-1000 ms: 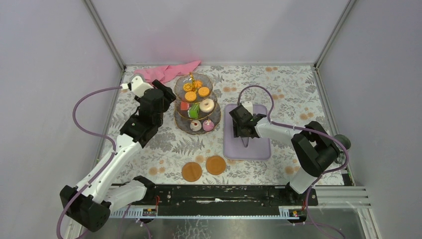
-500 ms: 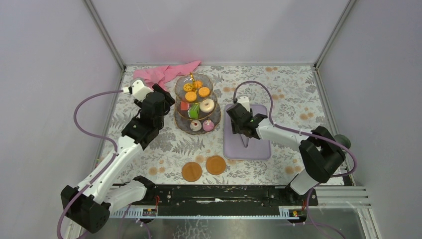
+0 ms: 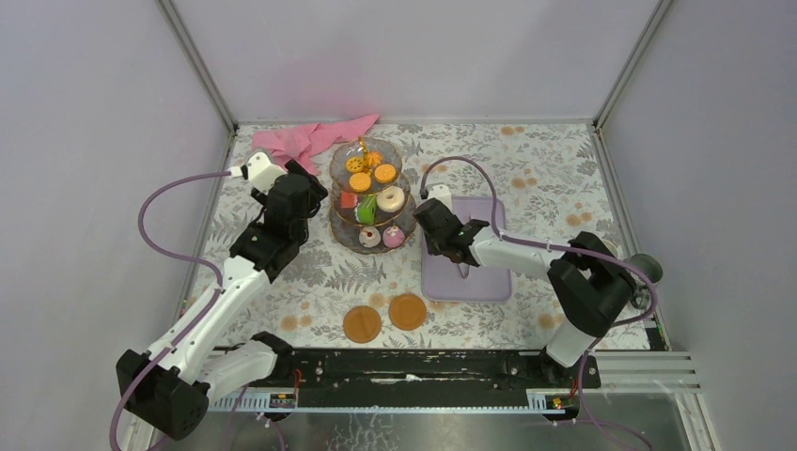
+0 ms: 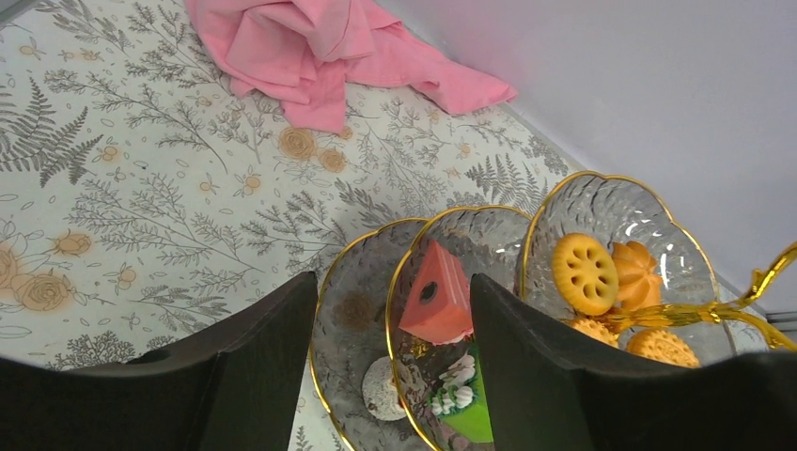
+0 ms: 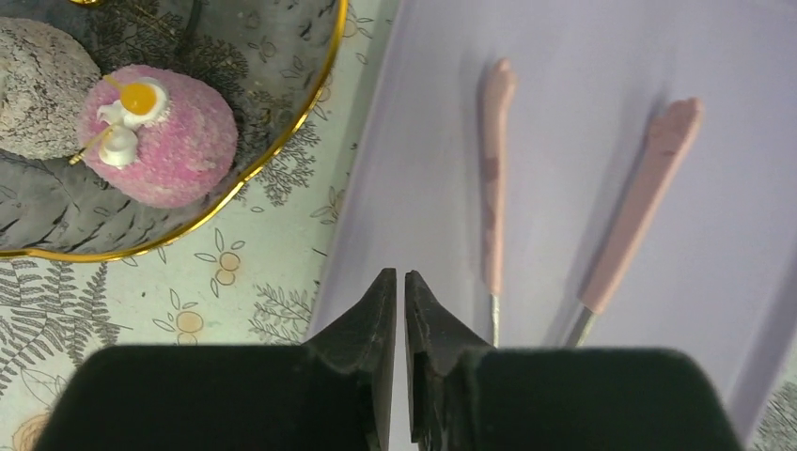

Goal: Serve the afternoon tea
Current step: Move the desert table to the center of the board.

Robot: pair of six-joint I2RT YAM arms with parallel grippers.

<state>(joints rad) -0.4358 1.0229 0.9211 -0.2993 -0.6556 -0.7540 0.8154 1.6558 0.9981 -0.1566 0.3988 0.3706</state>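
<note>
We start on the left. The left tool (image 4: 390, 291) is open wide and holds nothing. Past it and off to its left, a pink cloth (image 4: 310, 47) lies in a heap on the flowery desk (image 3: 545, 178).

Right in front of this tool stands the glass stand (image 4: 489, 230) with its gold rims. From the wrist camera, the stand's edge shows between the two black fingers. We cannot tell if they touch it. A red cake slice (image 4: 434, 293) and a green cake (image 4: 465, 413) sit on the middle plate, just ahead of the tool. The orange biscuits (image 4: 584, 272) are on the top plate, further to its right. A doughnut (image 3: 391, 198) lies on the right side of the middle plate.

Two orange discs (image 3: 362, 323) lie flat on the desk, closer to the arm bases than either tool.

The right tool (image 5: 396, 282) is closed, with its tips almost touching and nothing between them. It hangs over the left edge of the lilac tray (image 5: 564, 141). The pink cupcake (image 5: 160, 136) sits on the bottom plate, ahead of this tool and to its left. The pink tongs (image 5: 495, 169) lie on the tray, just ahead and a bit to its right.
</note>
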